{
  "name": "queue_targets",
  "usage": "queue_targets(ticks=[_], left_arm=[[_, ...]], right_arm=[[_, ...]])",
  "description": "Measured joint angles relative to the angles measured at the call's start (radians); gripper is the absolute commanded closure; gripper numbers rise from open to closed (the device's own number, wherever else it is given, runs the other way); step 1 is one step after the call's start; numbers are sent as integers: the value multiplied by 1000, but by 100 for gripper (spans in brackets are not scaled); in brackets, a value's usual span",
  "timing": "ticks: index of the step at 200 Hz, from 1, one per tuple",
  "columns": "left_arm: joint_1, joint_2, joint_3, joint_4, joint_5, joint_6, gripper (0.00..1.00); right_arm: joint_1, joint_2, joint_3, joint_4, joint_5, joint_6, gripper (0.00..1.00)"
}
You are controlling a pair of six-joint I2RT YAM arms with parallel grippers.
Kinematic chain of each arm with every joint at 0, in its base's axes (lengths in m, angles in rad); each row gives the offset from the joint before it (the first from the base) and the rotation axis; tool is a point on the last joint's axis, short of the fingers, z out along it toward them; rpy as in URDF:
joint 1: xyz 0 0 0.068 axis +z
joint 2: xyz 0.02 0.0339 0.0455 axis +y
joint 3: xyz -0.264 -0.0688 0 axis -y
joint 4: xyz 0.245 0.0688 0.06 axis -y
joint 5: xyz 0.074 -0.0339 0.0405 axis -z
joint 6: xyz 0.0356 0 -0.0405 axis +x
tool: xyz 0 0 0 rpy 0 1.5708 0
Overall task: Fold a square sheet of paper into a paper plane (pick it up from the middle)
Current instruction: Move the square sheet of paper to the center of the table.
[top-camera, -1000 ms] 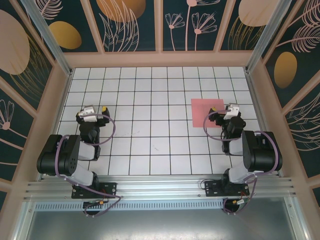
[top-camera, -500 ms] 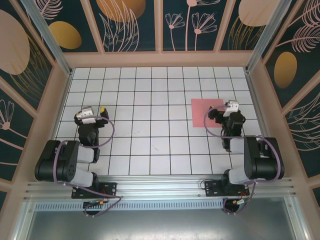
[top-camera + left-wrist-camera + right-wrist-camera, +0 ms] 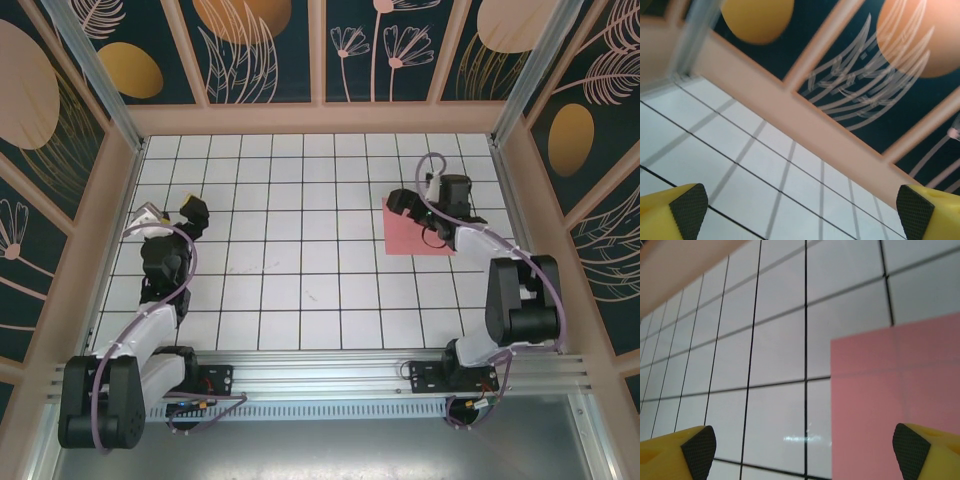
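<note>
**Sheet lies flat and unfolded, both grippers spread wide**

We find the square sheet of paper [image 3: 410, 238] on the right half of the white grid table [image 3: 300, 200], in the middle rows of tiles. It lies flat, and we see no crease or fold in it. The right arm's wrist covers part of its far and right side in the top view.

The right gripper [image 3: 398, 200] hangs over the sheet's far left corner, with the arm reaching out from its base at the near edge. In the right wrist view the right gripper [image 3: 805, 452] has its yellow fingers with black pads [image 3: 699, 450] at opposite edges of the picture, well apart and with nothing between them. The sheet [image 3: 895, 400] sits on the right side of that view, its corner and straight left edge sharp against the tiles, with grid lines showing faintly through the thin paper. We cannot tell whether the fingertips touch it.

The left gripper [image 3: 193, 212] is well apart from the sheet, over bare tiles near the table's left edge. In the left wrist view the left gripper [image 3: 800, 210] is likewise spread wide and empty, pointing towards a patterned wall [image 3: 850, 85].
</note>
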Motion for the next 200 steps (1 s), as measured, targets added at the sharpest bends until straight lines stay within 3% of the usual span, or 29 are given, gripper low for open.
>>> queue_targets(ticks=[28, 55, 85, 135, 200], left_arm=[[-7, 146, 54, -46, 206, -121, 2], [-69, 229, 98, -100, 312, -157, 2], [-128, 254, 113, -140, 355, -157, 2], [-134, 289, 139, -195, 374, -153, 1], [-161, 322, 195, -203, 399, -153, 1]], right_arm=[[59, 103, 40, -74, -4, 21, 12], [78, 153, 80, -133, 21, 29, 13], [92, 182, 117, -174, 57, 19, 13], [171, 209, 117, -225, 87, -47, 14], [426, 160, 62, -234, 9, -26, 18]])
